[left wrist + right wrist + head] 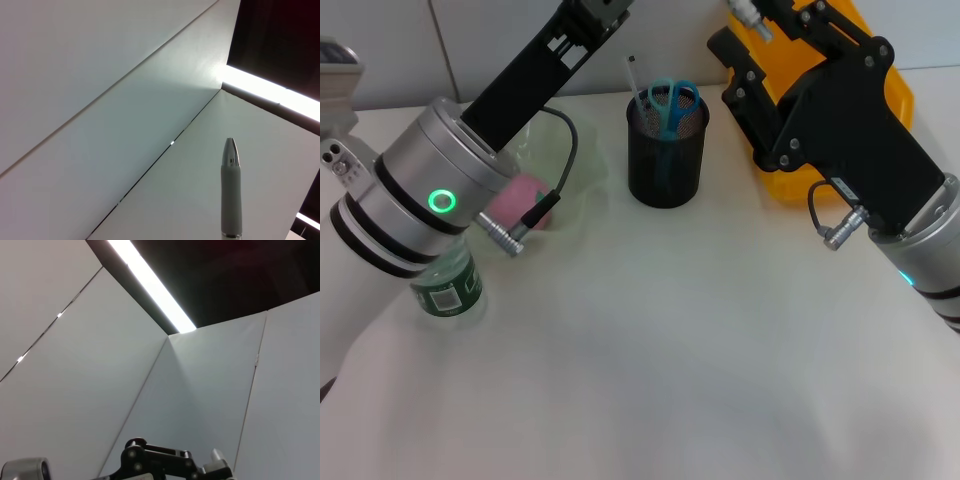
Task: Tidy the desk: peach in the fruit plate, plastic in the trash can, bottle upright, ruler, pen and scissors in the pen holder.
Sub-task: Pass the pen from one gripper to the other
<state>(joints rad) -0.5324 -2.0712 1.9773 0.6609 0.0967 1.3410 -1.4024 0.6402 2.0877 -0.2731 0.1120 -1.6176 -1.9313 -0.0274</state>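
Looks nearly done: scissors (672, 103) w/ blue handles stand in the black mesh pen holder (666, 158), a slim clear stick, prob. the ruler (634, 80), beside them. The peach (520, 197) sits in the pale green fruit plate (582, 165), and the bottle (448, 283) is upright on the counter (660, 340). The yellow trash can (895, 100) is at far right; plastic not visible.

Pen (231, 190) shows in the left wrist view, tip up, so I judge the left end effector is pinching it and it's still to go in the holder. Both arms are raised; the right end effector is partly open.

I see the black mesh pen holder (666, 150) at the back of the white worktop (680, 340), blue-handled scissors (673, 102) in it, the clear green fruit plate (575, 170) to its left.
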